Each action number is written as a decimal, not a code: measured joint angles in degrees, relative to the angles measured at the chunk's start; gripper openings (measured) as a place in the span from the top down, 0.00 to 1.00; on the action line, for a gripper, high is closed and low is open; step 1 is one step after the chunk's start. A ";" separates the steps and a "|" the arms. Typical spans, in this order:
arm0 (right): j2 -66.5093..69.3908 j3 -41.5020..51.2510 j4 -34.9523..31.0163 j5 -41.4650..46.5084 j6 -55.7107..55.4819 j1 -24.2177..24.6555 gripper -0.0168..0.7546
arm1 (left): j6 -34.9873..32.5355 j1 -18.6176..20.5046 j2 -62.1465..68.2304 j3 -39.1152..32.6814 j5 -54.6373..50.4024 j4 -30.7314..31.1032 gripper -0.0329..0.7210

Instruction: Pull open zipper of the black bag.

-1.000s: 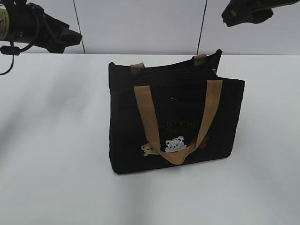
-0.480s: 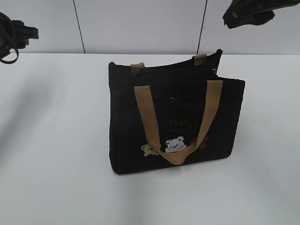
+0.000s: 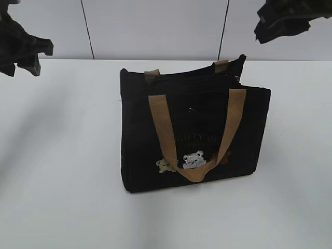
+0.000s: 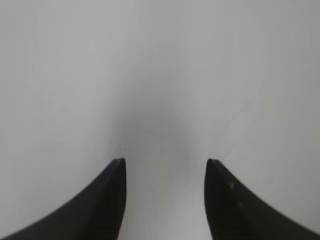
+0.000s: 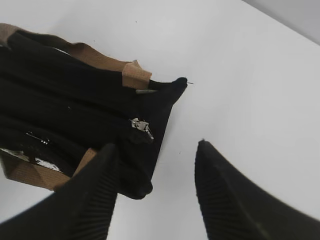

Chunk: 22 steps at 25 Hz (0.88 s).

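The black bag [image 3: 192, 129] stands upright near the middle of the white worktop [image 3: 62, 197], its front with the bear patches facing the exterior camera and one tan handle [image 3: 194, 137] hanging down over that face. The zipper [image 5: 141, 126] runs along the top edge; in my right wrist view its small silver pull sits near the bag's end, just beside the corner. My right tool [image 5: 156, 150] hovers above that end of the bag, jaws about half spread with nothing between them, one finger over the bag's lower corner, the other over bare worktop. My left tool [image 4: 165, 161] hangs well apart from the bag at the far left, likewise about half spread and holding nothing, looking down on plain white surface
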State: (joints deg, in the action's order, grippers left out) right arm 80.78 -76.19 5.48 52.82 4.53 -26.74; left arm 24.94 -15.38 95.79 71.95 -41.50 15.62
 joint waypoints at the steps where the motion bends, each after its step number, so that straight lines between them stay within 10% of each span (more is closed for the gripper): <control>1: 0.00 -0.67 -0.03 1.12 -1.10 0.00 0.49 | -2.79 0.00 0.00 1.55 -3.06 -2.83 0.45; 22: 2.53 -6.51 -6.64 16.69 -1.33 25.99 0.49 | -11.06 0.00 -0.08 11.00 -27.88 -11.56 0.49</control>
State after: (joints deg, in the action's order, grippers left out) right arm 83.30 -82.70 -1.16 69.51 3.20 -0.75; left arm 13.88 -15.38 95.72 82.94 -69.38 4.06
